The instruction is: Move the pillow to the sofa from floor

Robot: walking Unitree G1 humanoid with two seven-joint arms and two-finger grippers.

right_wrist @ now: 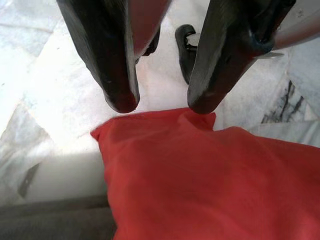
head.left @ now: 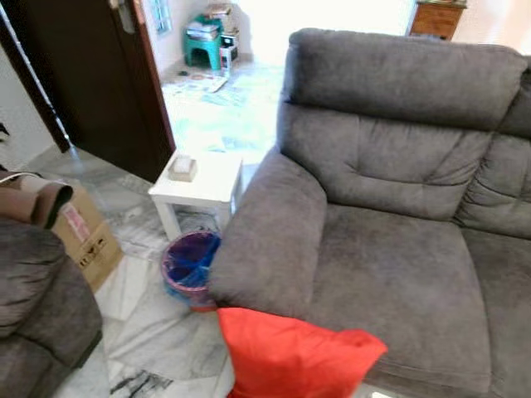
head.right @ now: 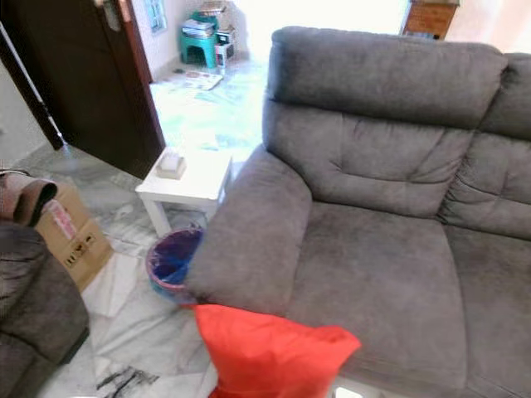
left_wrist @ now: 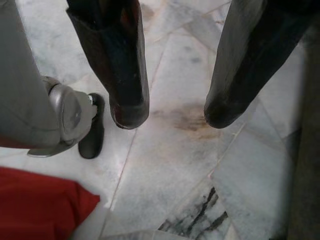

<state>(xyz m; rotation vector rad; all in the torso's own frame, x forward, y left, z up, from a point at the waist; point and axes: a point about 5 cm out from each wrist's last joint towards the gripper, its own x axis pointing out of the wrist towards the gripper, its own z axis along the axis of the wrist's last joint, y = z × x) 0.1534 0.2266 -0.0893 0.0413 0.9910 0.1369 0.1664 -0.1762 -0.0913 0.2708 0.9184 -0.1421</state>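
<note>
A red pillow [head.left: 290, 352] stands at the near edge of the eye views, against the front of the grey sofa [head.left: 398, 249] by its left armrest. In the right wrist view my right gripper [right_wrist: 162, 102] hangs open right at the pillow's [right_wrist: 200, 175] upper edge, with its fingertips [right_wrist: 122, 100] touching or just short of the fabric and white floor showing between them. My left gripper [left_wrist: 170, 112] is open over bare marble floor, with a corner of the pillow [left_wrist: 40, 205] off to one side.
A white side table [head.left: 203, 182] with a tissue box [head.left: 182, 168] stands left of the armrest, and a blue-lined bin [head.left: 191, 265] sits below it. A cardboard box [head.left: 87, 236] and another grey seat [head.left: 33, 298] are at left. My foot [left_wrist: 92, 132] is near the left gripper.
</note>
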